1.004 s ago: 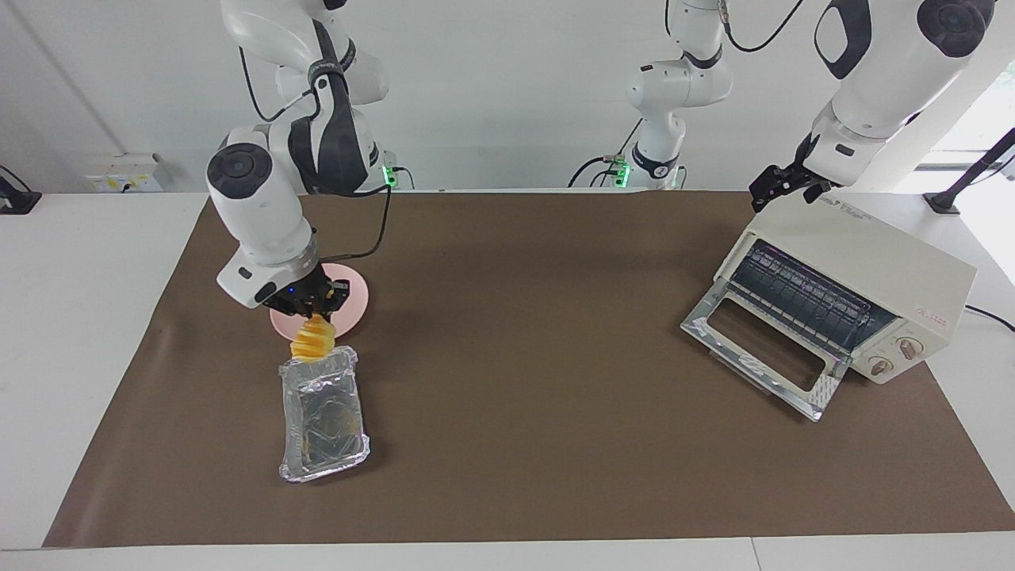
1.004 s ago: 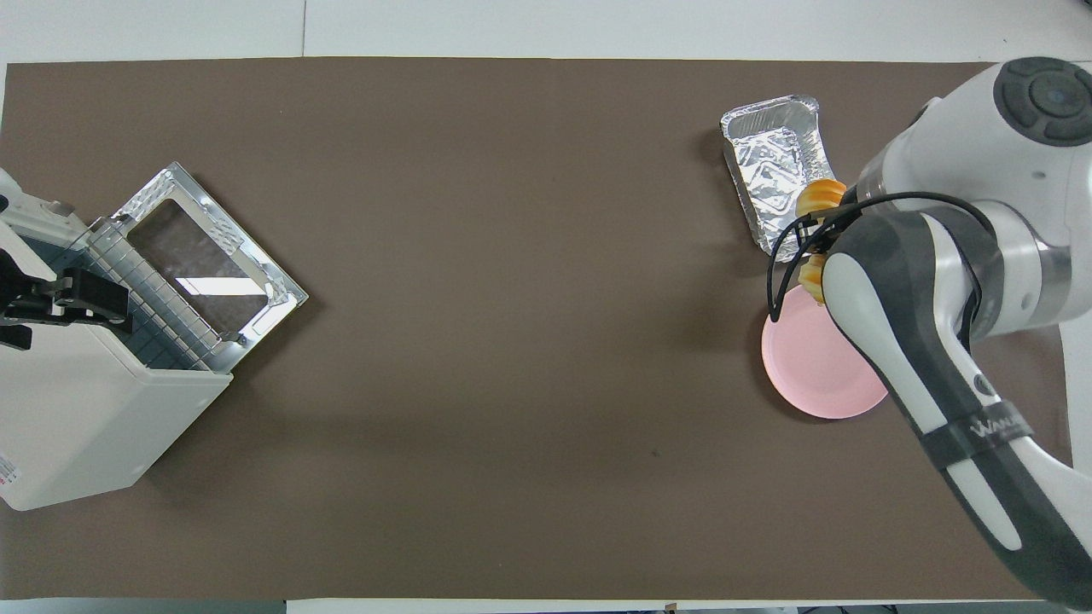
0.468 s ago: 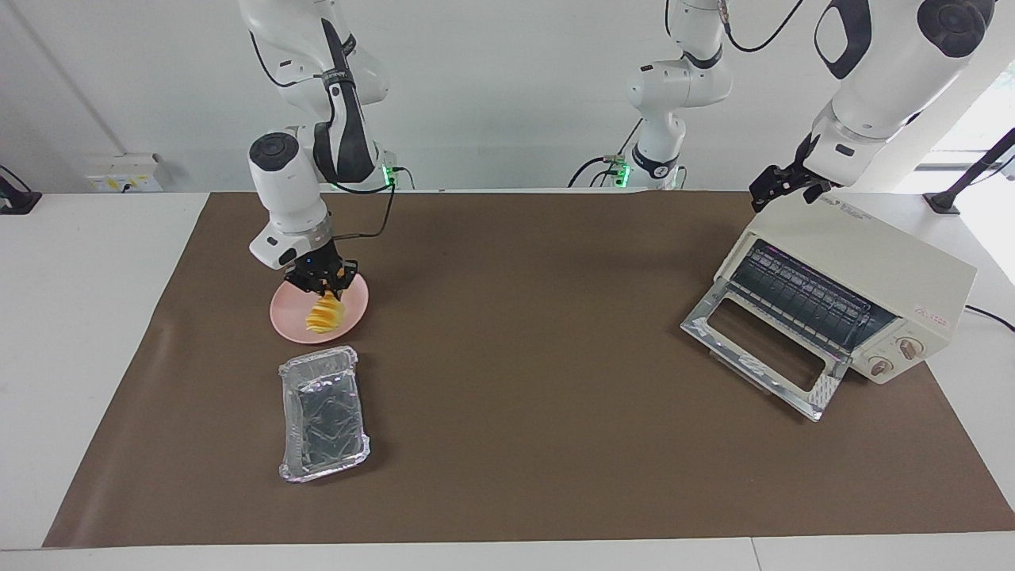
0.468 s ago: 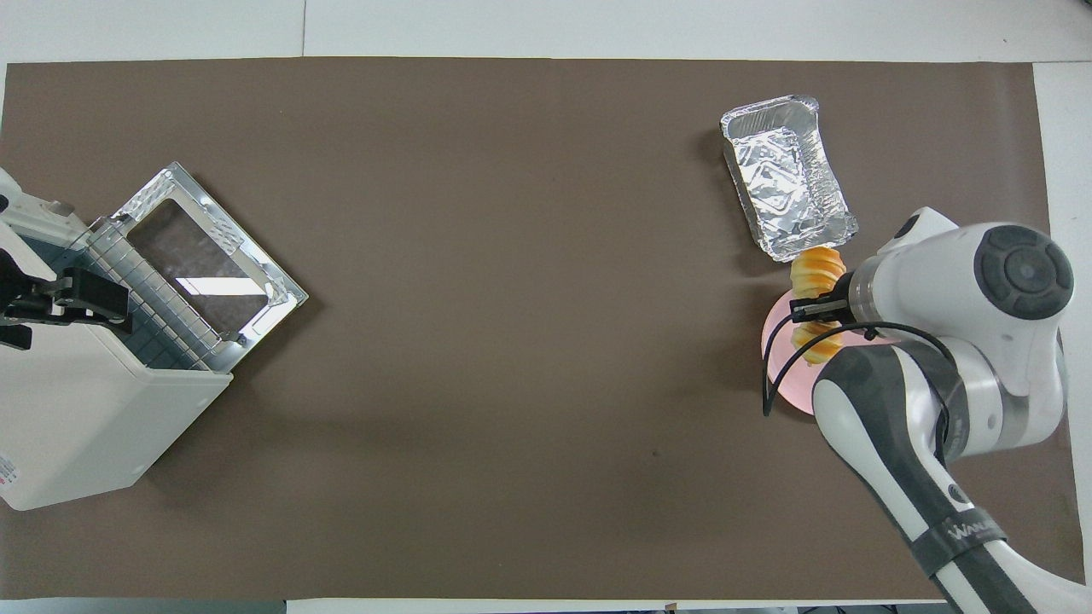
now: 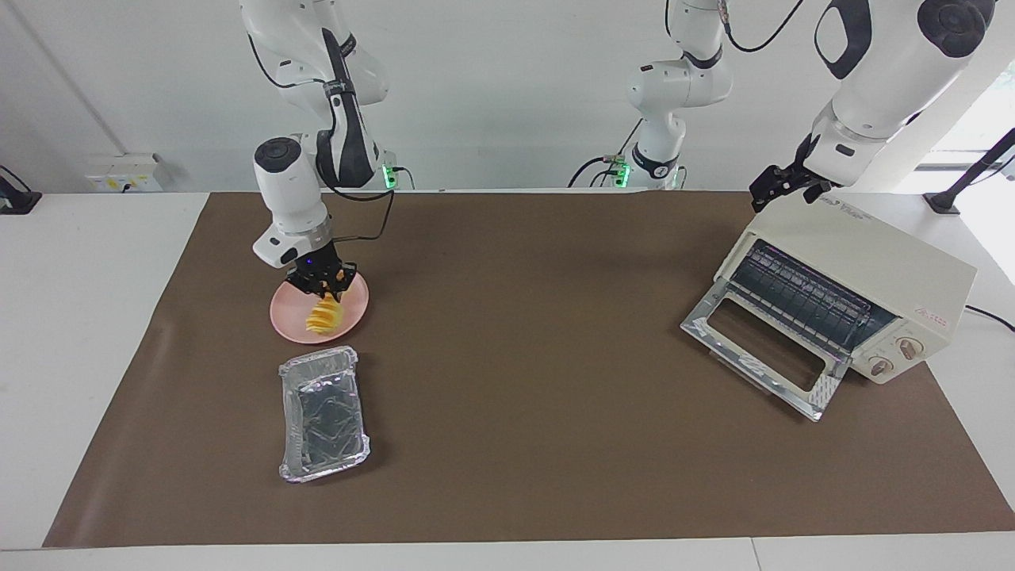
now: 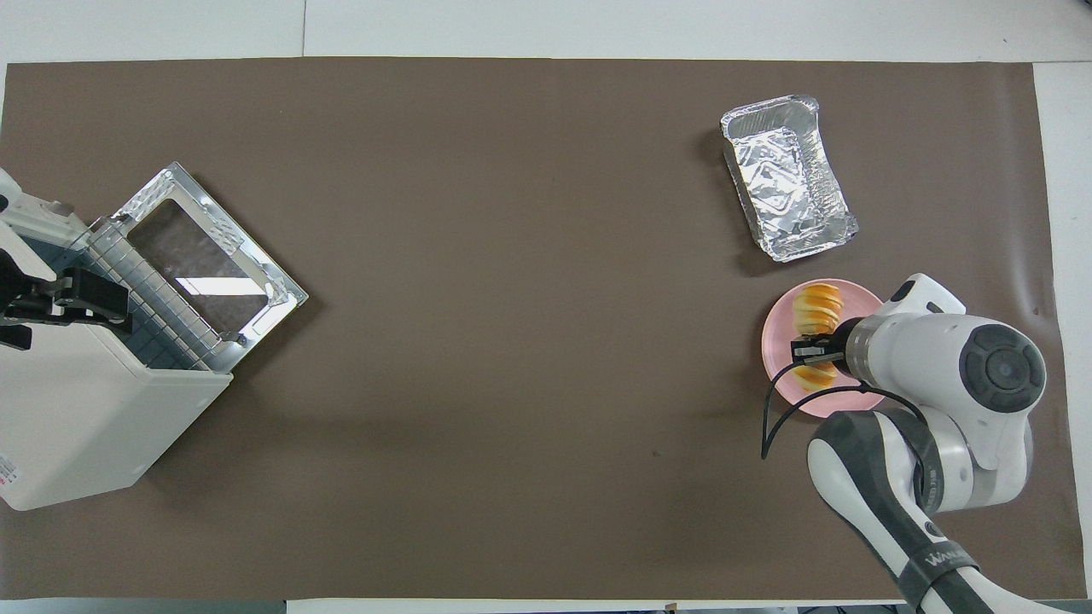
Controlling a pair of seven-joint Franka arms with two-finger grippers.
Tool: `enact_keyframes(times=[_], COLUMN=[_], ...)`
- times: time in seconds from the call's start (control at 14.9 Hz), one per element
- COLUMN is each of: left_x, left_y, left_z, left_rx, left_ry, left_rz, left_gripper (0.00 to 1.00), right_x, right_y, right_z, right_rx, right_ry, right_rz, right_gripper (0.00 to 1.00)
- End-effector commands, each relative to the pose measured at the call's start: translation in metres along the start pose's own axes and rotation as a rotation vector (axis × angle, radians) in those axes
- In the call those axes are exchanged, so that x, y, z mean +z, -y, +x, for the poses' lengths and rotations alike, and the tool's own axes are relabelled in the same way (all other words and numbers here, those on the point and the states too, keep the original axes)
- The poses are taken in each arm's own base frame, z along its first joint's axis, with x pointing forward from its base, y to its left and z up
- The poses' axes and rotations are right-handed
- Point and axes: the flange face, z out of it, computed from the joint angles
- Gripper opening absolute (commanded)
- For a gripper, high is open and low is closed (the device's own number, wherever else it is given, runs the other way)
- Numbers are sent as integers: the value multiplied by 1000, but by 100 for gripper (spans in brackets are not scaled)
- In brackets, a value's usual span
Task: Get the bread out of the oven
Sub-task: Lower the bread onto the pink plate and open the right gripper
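The golden ridged bread [image 5: 324, 316] lies tilted on the round pink plate [image 5: 354, 306], toward the right arm's end of the table. My right gripper [image 5: 321, 284] is low over the plate and shut across the bread's middle; in the overhead view the bread [image 6: 817, 305] sticks out on both sides of the right gripper [image 6: 810, 351]. The cream-white oven [image 5: 872, 262] stands at the left arm's end with its glass door [image 5: 761, 349] dropped open and its wire rack bare. My left gripper [image 5: 781, 184] hangs open in the air above the oven.
A crinkled silver foil tray [image 5: 323, 412] lies empty just farther from the robots than the pink plate [image 6: 781, 358]. A brown mat [image 5: 523, 333] covers the table between the plate and the oven [image 6: 77, 409].
My right gripper carried the bread from over the foil tray's near end toward the robots and lowered it onto the pink plate. The left arm has not moved.
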Motion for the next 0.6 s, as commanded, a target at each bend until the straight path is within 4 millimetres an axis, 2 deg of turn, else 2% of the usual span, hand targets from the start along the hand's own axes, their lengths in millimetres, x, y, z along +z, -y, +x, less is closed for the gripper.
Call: enact_keyframes(times=[0.0,0.33,0.54], left_x=[-5,-5,-5], left_y=[1,1,1], left_z=[-7,-7,-7], left_rx=[-3,-3,-3], left_ry=[4,5,5], left_rz=[-15,-15,-15], left_gripper=[100,100,100], right_x=[-4,-7,-22], right_y=[-2,-3,-4], right_z=[-5,-2,10], right_rx=[-9,-15,-43], right_ry=[-21,-8,23], right_rz=[7,7,8], right_gripper=[100,100,100])
